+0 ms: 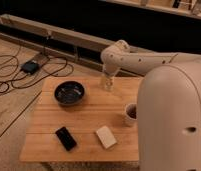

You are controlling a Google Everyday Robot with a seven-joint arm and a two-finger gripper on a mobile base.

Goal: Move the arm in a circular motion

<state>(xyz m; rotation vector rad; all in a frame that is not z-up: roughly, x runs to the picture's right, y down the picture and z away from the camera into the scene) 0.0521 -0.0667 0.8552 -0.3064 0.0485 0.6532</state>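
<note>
— Where is the arm sitting right now?

— The arm (144,61) is stretching leftward from a bulky cream housing (174,120) that is filling the right foreground. It is bending at a rounded joint and dropping down over the far edge of the wooden table (89,117).

— And the gripper?

— The gripper (107,82) is hanging at the end of that downward bend, over the back of the table, to the right of the dark bowl (69,93) and apart from it. I cannot tell whether it is touching the tabletop. Whether it is spread or pressed together I cannot tell either.

— What else is lying on the table?

— A white cup (130,114) with something dark inside is standing near the right edge, just beside the housing. A black phone (66,138) and a pale block (106,136) are lying near the front edge, side by side but apart.

— Anything on the floor?

— Black cables (14,75) are looping across it on the left, around a small dark box (30,66).
</note>
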